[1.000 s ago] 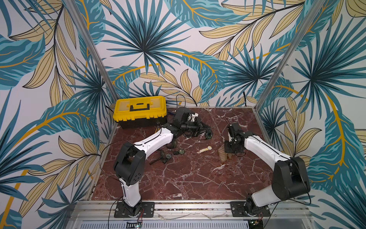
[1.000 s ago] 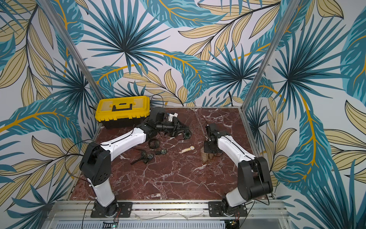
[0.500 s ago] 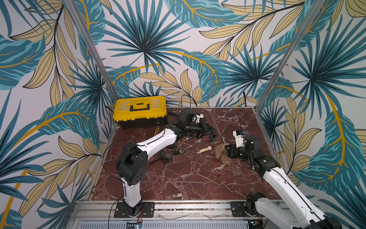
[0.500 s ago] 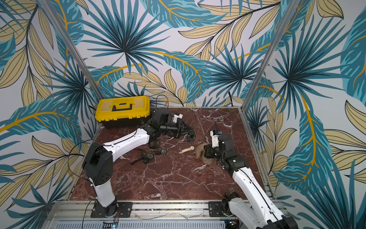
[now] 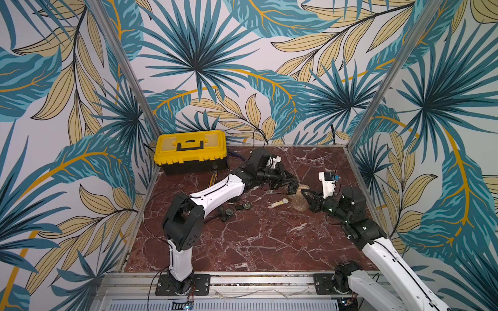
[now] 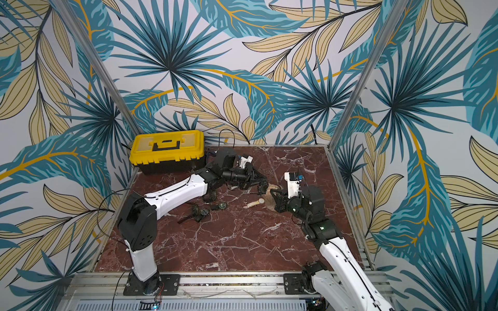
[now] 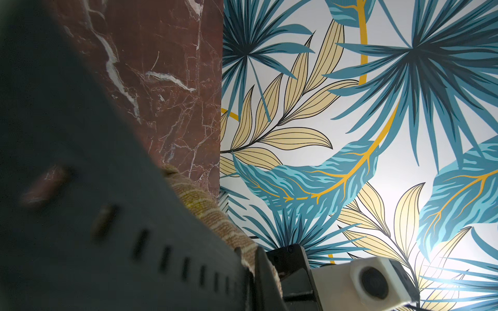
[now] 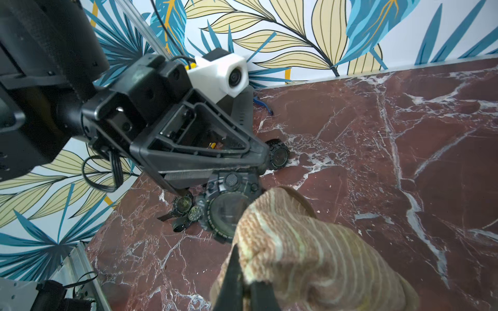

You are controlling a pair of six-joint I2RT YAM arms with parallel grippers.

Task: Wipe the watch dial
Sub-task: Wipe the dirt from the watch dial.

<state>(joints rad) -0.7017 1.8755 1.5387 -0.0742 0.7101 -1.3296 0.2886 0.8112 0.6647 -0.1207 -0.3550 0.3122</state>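
My left gripper (image 5: 291,185) (image 6: 262,186) is shut on the strap of a black watch (image 8: 225,212), holding it above the table with its round dial turned toward the right arm. In the left wrist view the holed strap (image 7: 107,215) fills the foreground and runs in between the jaws. My right gripper (image 8: 244,285) (image 5: 305,194) is shut on a tan striped cloth (image 8: 310,255) (image 5: 299,201). The cloth's front edge lies against the dial's rim and covers part of it. The same cloth (image 7: 207,212) shows behind the strap.
A yellow toolbox (image 5: 190,150) stands at the back left. Several black watches (image 5: 229,212) lie on the marble table (image 5: 256,242) under the left arm, and a cream watch (image 5: 280,202) lies near the cloth. Another black watch (image 8: 279,157) lies behind the left gripper.
The right arm has swung round and now reaches in from the front right, bringing the cloth up to the watch. The left gripper has carried the watch to the right.
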